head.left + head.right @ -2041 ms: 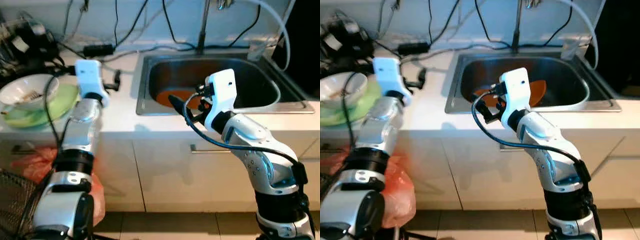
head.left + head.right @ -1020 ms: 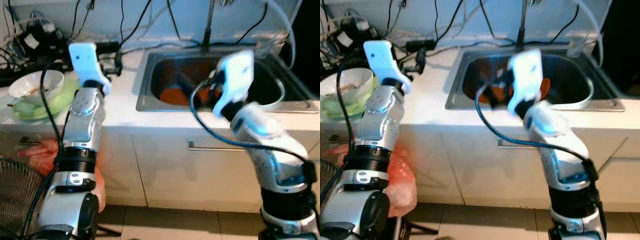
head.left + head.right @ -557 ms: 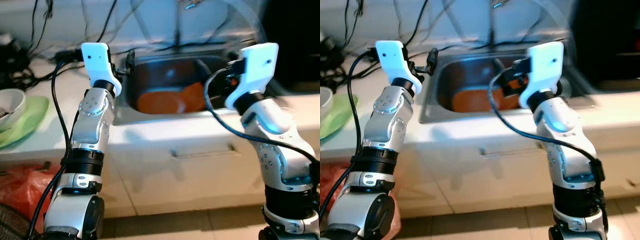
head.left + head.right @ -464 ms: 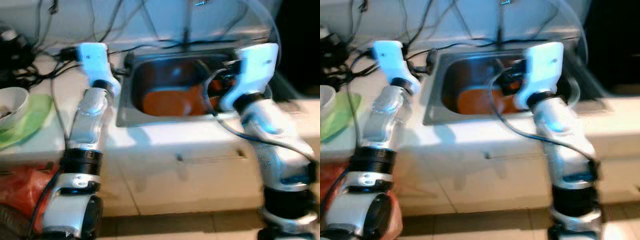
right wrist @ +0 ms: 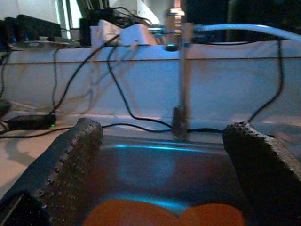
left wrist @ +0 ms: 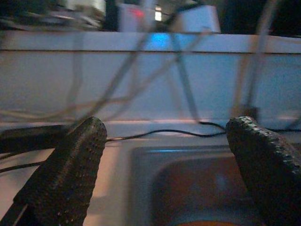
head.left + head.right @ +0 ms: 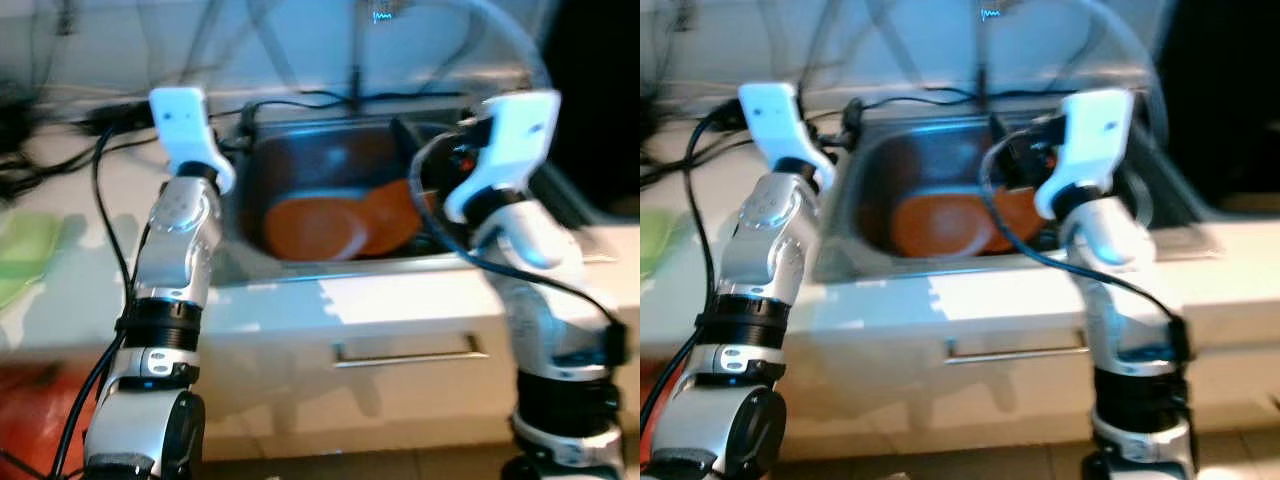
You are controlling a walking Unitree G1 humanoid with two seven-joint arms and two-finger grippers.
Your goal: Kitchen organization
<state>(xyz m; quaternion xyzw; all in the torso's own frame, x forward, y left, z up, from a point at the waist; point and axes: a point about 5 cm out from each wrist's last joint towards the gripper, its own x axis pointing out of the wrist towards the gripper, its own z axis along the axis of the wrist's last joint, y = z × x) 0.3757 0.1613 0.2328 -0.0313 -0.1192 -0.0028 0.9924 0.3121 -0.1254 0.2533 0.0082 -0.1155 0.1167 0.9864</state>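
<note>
On the white worktop, far left: pale green plate, set aside. Left tool, fingers wide, empty, raised at the steel sink rim. Two orange round plates overlapping in the basin, likely awaiting collection. Right tool, spread wide, empty, above them facing the faucet.

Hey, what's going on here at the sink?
The robot stands at the sink, where two orange plates lie in the basin. Its left end effector and right end effector are both raised toward the basin with fingers spread, holding nothing.
</note>
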